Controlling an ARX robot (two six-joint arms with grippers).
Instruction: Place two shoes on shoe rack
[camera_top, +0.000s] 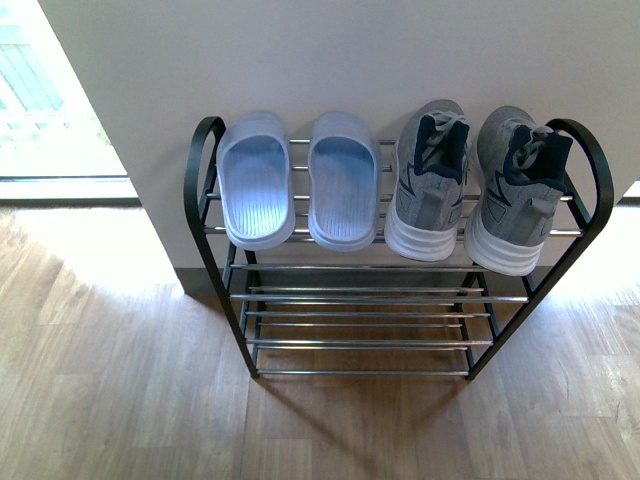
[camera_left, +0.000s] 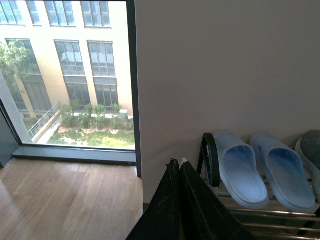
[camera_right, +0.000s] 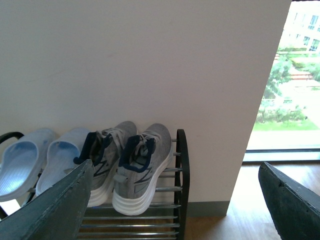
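Observation:
Four shoes rest on the top tier of the shoe rack (camera_top: 203, 215). Two pale blue slide sandals (camera_top: 256, 190) (camera_top: 343, 188) lie on its left half, and two grey knit sneakers (camera_top: 428, 180) (camera_top: 515, 190) with white soles sit on its right half. Neither arm shows in the front view. My left gripper (camera_left: 176, 163) is shut and empty, held back from the rack's left end, with the sandals (camera_left: 241, 169) beyond it. My right gripper (camera_right: 175, 172) is open and empty, facing the sneakers (camera_right: 142, 167) and the rack's right frame (camera_right: 181, 180).
The rack stands against a white wall (camera_top: 350, 60) on a wooden floor (camera_top: 120, 400). Its lower tiers (camera_top: 360, 320) hold nothing. Floor-to-ceiling windows (camera_left: 70, 75) (camera_right: 292, 90) flank the wall on both sides.

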